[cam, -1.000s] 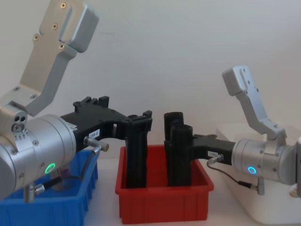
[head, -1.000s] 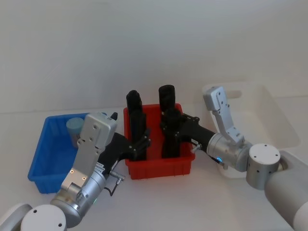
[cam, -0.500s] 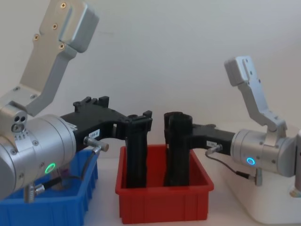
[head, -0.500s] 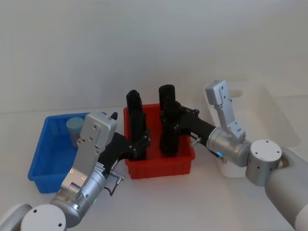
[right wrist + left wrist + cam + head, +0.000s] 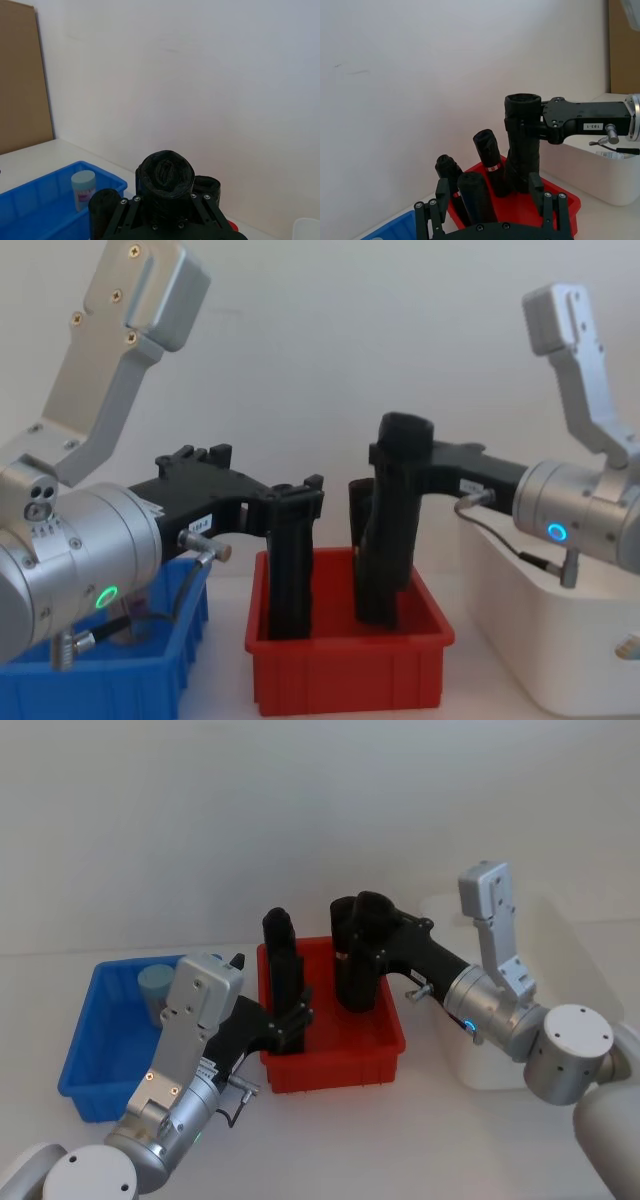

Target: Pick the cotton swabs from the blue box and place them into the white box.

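Right gripper (image 5: 403,455): my fingers pinch a black roll (image 5: 392,530), tilted as it hangs over the red bin (image 5: 350,680) (not a swab tub).
Left gripper (image 5: 296,502): open at a second roll (image 5: 290,570) standing in that bin.
Swab tub (image 5: 155,982): untouched in the blue box (image 5: 90,1055).

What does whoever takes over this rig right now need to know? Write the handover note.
Left claw: at an upright black roll standing in the red bin.
Right claw: shut on a second black roll, raised and tilted, its lower end over the red bin.
Cotton swabs: one tub visible, in the far corner of the blue box.
White box: on the robot's right; no tub seen in its visible part.
Done: no swab transfer evident.
Left: pick the tub from the blue box and place it in the white box.
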Motion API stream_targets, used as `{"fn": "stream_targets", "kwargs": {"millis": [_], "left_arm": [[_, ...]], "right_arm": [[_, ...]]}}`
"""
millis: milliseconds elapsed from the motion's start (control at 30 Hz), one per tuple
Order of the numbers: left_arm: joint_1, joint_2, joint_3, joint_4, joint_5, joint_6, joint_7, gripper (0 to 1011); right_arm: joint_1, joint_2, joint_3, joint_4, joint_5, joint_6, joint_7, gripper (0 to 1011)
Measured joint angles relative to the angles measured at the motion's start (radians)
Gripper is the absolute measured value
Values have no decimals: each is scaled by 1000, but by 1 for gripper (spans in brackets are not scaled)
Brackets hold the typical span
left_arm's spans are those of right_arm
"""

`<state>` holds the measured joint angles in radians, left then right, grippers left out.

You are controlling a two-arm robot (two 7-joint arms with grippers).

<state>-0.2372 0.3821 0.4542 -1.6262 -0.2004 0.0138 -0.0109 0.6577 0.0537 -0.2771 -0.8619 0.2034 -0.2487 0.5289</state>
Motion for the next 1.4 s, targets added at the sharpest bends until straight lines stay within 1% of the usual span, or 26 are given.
{"fn": "stream_targets", "kwargs": {"millis": [33,67,133,200,267,300,333,433,500,533,633,733,867,933,967,1067,1133,1167,1200,1300,1400], "left_arm": [[0,0,0,0,0,0,0,1004],[0,0,0,0,0,0,0,1004],[0,0,0,0,0,0,0,1004],[0,0,0,0,0,0,0,1004],[0,0,0,0,0,0,0,1004],[0,0,0,0,0,0,0,1004],[0,0,0,0,0,0,0,1004],[0,0,0,0,0,0,0,1004],[0,0,0,0,0,0,0,1004],[0,0,0,0,0,0,0,1004],[0,0,0,0,0,0,0,1004],[0,0,0,0,0,0,0,1004],[0,0,0,0,0,0,0,1004],[0,0,0,0,0,0,0,1004],[0,0,0,0,0,0,0,1004],[0,0,0,0,0,0,0,1004],[0,0,0,0,0,0,0,1004],[0,0,0,0,0,0,0,1004],[0,0,0,0,0,0,0,1004],[0,0,0,0,0,0,0,1004],[0,0,0,0,0,0,0,1004]], "right_arm": [[0,0,0,0,0,0,0,351],[-17,6,2,-39,5,11,-12,351],[-33,12,4,-75,9,21,-26,348],[-67,25,9,-153,17,45,-58,348],[-82,32,11,-186,20,56,-74,348],[-99,38,14,-224,23,67,-92,348],[-99,38,14,-224,23,67,-92,348],[-136,53,21,-306,26,101,-141,348],[-149,59,24,-334,27,113,-160,348],[-163,66,28,-365,27,129,-184,348],[-181,75,32,-404,27,149,-213,348],[-210,91,42,-464,27,190,-266,348],[-233,105,52,-510,26,224,-308,348],[-255,120,62,-551,27,260,-344,348],[-255,120,62,-551,27,260,-344,348],[-279,137,75,-590,29,302,-381,348],[-288,143,80,-601,31,318,-393,348],[-295,150,85,-614,32,335,-405,348],[-295,150,85,-614,32,335,-405,348],[-311,162,94,-633,36,373,-426,348],[-322,169,100,-642,39,399,-441,348]]}}
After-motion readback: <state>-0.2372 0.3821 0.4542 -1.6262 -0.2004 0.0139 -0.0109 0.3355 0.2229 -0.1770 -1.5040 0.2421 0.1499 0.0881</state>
